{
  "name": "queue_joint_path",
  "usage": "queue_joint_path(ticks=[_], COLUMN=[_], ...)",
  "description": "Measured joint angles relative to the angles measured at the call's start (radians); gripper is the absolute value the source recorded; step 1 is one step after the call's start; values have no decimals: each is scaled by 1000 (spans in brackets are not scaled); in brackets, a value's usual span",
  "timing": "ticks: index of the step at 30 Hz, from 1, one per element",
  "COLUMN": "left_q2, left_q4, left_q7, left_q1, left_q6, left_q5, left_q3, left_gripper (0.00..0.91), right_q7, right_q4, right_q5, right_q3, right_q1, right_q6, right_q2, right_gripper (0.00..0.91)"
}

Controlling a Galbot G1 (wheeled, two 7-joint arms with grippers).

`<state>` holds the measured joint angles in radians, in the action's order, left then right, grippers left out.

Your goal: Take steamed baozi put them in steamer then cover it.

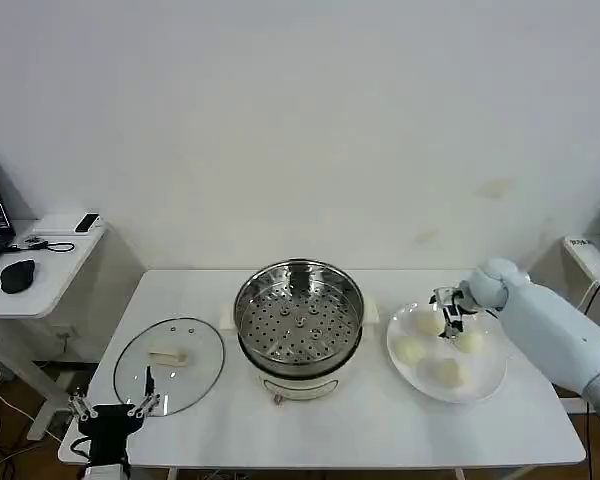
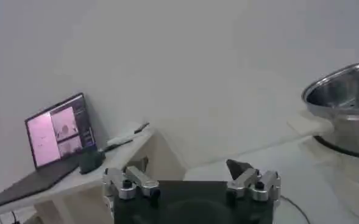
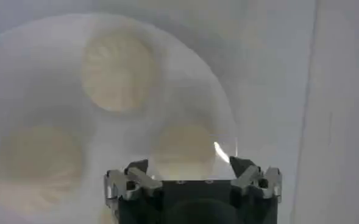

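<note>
Cream baozi (image 1: 411,351) round — no long axis | right tool (image 1: 450,322) open, empty, above plate (image 1: 485,383)

Right gripper (image 1: 448,312) open, left gripper (image 1: 113,407) parked.

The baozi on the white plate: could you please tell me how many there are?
4, all on the plate: one at the back left, one front left, one front, one at the right beside the right tool.

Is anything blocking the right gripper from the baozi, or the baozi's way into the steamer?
Nothing visible. The right gripper, open, hangs just above the baozi on the plate. The steamer beside it is uncovered; the cover lies on its other side.
</note>
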<state>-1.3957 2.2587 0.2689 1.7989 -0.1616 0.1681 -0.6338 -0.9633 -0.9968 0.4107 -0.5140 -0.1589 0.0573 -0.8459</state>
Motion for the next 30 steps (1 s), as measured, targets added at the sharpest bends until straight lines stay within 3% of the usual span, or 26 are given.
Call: queue_joint_path(ticks=[8,21,30], left_q2=[-2,-3,4], left_q4=[0,6,0], left_q7=[0,2,1], left_q1=[-2,4,-2], left_q6=[0,3,4], left_q5=[-1,0,0], left_q3=[-2,1,3], left_gripper=[907,907,907], right_q7=[7,-9,-42], right_q4=[35,25,-51], right_q5=[18,-10,-84], right_q3=[-18,-47,-84], right_q1=[6,31,98], right_q6=[9,13,3], right_q2=[-23,-9,50], right_gripper=[625,615,625])
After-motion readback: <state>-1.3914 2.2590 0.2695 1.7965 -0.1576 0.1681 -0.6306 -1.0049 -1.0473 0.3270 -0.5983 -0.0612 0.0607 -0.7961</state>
